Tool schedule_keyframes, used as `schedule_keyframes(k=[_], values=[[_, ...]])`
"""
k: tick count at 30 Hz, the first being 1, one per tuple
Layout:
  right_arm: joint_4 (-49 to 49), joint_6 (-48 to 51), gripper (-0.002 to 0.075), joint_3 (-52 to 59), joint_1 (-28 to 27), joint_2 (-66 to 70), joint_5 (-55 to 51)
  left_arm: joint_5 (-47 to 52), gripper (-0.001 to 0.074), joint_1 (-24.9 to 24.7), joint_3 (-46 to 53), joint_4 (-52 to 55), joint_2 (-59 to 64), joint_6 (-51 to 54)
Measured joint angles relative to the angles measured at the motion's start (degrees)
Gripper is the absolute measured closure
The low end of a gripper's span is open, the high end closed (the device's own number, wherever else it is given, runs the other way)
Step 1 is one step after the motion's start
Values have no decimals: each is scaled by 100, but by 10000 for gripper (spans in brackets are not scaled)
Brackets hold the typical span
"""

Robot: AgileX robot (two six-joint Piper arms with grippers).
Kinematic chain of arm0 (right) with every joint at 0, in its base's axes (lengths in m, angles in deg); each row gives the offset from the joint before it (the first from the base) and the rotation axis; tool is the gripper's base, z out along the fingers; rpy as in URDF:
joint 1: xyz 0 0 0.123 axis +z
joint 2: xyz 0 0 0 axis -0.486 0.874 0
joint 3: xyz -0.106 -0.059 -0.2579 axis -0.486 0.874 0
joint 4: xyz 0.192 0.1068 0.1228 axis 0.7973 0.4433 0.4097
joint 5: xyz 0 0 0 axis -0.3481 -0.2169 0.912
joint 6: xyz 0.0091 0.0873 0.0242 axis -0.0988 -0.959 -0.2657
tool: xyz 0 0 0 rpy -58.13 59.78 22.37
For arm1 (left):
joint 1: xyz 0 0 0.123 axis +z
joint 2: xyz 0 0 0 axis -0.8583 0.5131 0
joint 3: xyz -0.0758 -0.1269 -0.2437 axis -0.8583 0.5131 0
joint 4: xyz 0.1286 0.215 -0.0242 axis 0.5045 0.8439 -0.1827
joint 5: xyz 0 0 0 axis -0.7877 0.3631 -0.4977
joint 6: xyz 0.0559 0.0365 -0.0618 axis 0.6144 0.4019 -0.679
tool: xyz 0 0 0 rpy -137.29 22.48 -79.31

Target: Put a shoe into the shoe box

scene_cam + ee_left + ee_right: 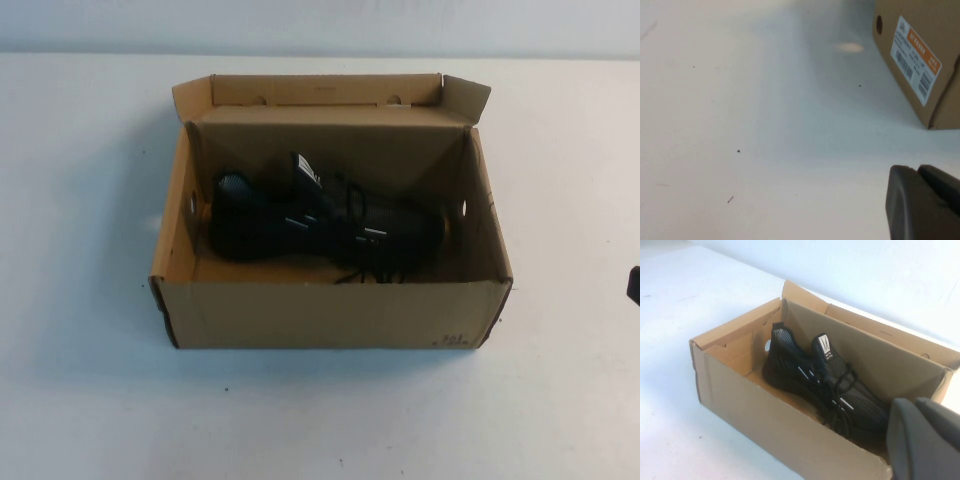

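Left hand (pixel 920 205): we see its dark fingers pressed together, holding nothing, low over the bare white desk (pixel 750 125), near one end wall of the box.
Right hand (pixel 925 440): we see its fingers together too, empty, raised just outside the box at the shoe's toe end; from the high camera only a dark sliver shows at the right edge (pixel 634 285).
Box (pixel 330 315): brown cardboard, open, lid flap standing up at the far side, resting on the desk; a white and orange barcode label (pixel 916 59) sits on one end wall.
Shoe (pixel 320 225): black, lying inside the box on its floor, lengthwise, heel toward our left, toe toward our right.
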Motion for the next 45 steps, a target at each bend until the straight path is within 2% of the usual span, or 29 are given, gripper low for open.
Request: schedule_keyframes(k=[21, 26, 31, 34, 38, 45], values=[[36, 0, 742, 0, -37, -76, 0, 13, 736, 0, 0, 0, 0, -11], [378, 0, 742, 9, -894, -419, 0, 13, 736, 0, 0, 0, 0, -21], [235, 20, 742, 24, -1919, -683, 0, 13, 736, 0, 0, 0, 0, -21], [187, 23, 742, 175, -2346, -938, 81, 13, 736, 0, 0, 0, 0, -21], [206, 23, 742, 834, -2558, -1469, 91, 13, 736, 0, 0, 0, 0, -21], [219, 23, 742, 2187, -2580, -2413, 340, 13, 736, 0, 0, 0, 0, -21]])
